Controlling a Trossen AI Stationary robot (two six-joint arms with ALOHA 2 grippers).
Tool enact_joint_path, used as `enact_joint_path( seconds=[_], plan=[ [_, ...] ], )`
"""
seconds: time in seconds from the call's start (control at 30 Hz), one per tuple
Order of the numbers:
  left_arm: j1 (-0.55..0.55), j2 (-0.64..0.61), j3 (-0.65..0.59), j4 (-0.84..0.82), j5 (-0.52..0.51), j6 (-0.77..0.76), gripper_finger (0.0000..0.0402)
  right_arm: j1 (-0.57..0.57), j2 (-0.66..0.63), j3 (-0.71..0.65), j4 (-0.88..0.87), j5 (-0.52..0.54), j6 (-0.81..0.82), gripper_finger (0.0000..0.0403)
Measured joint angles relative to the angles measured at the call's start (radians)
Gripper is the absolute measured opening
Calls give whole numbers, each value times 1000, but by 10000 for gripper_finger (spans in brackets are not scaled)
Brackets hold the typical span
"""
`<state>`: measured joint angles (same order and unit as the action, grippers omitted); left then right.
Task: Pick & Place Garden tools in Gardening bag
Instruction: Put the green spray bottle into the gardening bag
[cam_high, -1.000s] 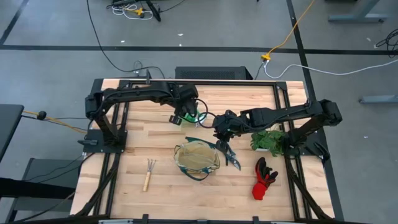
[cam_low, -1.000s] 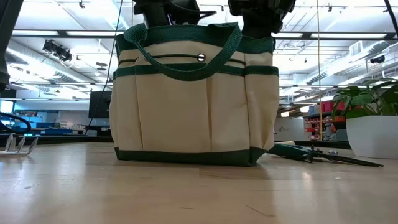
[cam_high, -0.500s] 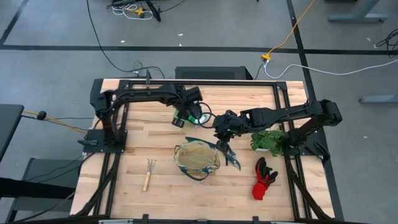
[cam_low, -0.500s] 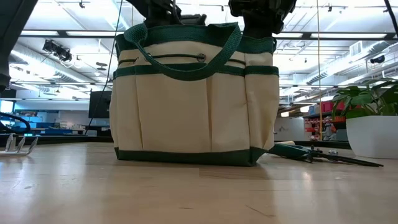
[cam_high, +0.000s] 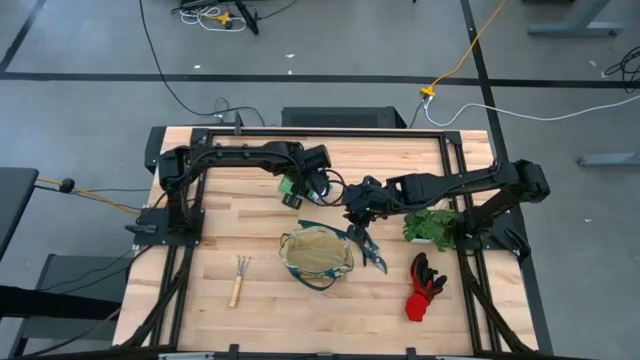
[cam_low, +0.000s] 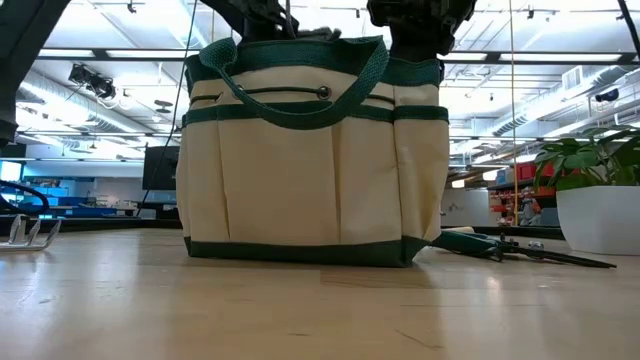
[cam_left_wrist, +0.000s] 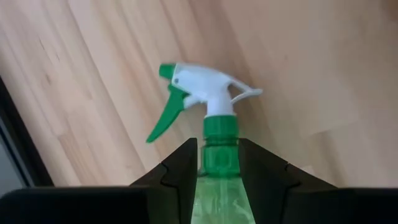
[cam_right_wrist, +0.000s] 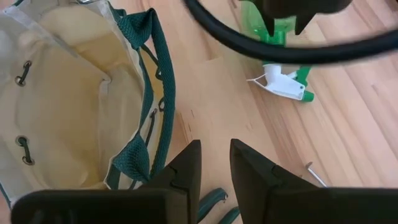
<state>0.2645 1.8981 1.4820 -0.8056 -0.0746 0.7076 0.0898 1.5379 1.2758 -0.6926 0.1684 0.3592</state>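
My left gripper (cam_high: 308, 186) is part open over the green spray bottle (cam_left_wrist: 219, 180) with a white nozzle (cam_left_wrist: 208, 93), above the table beyond the far side of the beige gardening bag (cam_high: 316, 255). My right gripper (cam_right_wrist: 215, 163) hovers just right of the bottle, over the bag's far right corner, its fingers a little apart and empty. The dark pruning shears (cam_high: 370, 248) lie against the bag's right side. One wooden-handled rake (cam_high: 238, 278) lies left of the bag. The red-black gloves (cam_high: 425, 285) lie at the front right. My left gripper holds its two fingers apart above the bottle's green neck collar (cam_left_wrist: 219, 163), one on each side. The fingers slant down from the table's left and point at the bottle from above. The nozzle end (cam_right_wrist: 283, 84) points away from the gripper, toward the right.
A potted leafy plant (cam_high: 432, 225) stands right of the bag, beside the right arm. The bag's loop handles (cam_right_wrist: 158, 93) stand up around its open mouth. Bare wooden table lies in front of the bag and at the far left.
My left gripper has come down toward the spray bottle and a little toward the table's right edge, closer to my right gripper. My right gripper has stayed still.
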Motion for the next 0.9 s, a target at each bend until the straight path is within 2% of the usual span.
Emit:
enact_joint_path(
  seconds=[0.43, 0.67, 0.9],
  plan=[
    [-18, 24, -1, -5, -7, -75, 231, 0, 0, 0, 7, 0, 2, 87],
    [-29, 56, 0, 24, -11, -100, 237, 6, 0, 0, 11, 0, 10, 87],
    [-27, 126, 0, 3, -81, -123, 237, 33, 0, 0, 11, 0, 18, 87]
  ],
)
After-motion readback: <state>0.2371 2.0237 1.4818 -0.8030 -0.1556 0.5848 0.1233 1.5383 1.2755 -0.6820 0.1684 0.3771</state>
